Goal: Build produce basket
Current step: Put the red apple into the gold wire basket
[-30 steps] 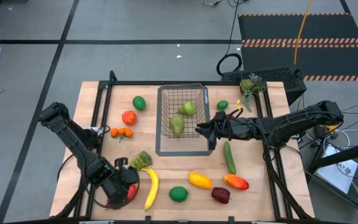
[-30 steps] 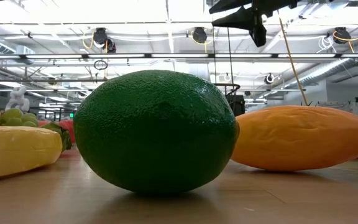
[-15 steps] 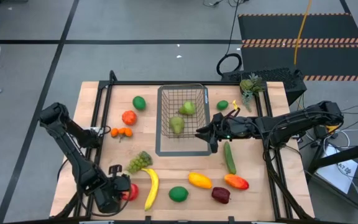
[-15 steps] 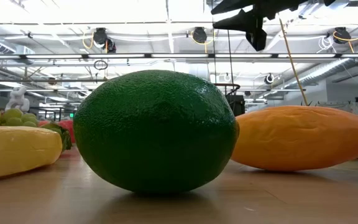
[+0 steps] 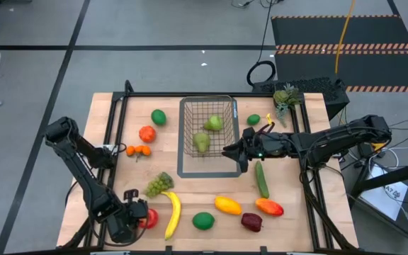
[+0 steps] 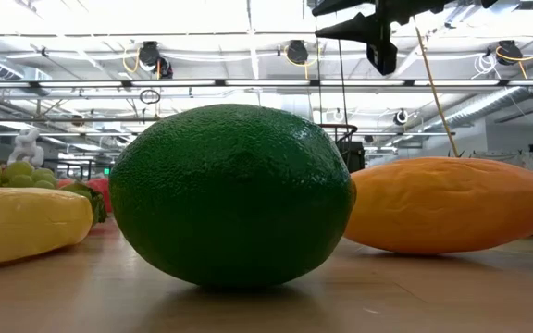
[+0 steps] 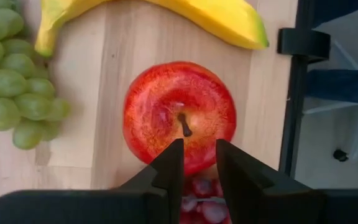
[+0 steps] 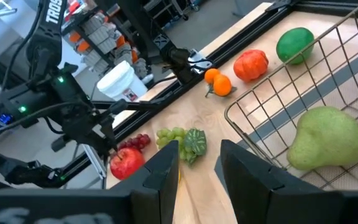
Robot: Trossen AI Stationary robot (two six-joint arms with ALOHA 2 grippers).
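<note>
A red apple sits stem-up on the wood near the table's near left corner, between a yellow banana and red grapes. My left gripper points steeply down at the apple's side, its fingers a narrow gap apart with nothing between them. The wire basket stands mid-table with two green pears in it. My right gripper hovers open by the basket's near right corner, holding nothing. My left gripper's fingertips overlap the apple's side below the stem in the wrist view. Whether they touch it I cannot tell.
A lime, a yellow mango, a red-orange mango, a dark red fruit and a cucumber lie along the near side. Small oranges and a red fruit lie left of the basket. Red grapes lie under my left gripper.
My left gripper has sunk and drawn back toward the table's near left corner, off the top of the apple. The apple now shows beside its fingers and stays on the wood.
</note>
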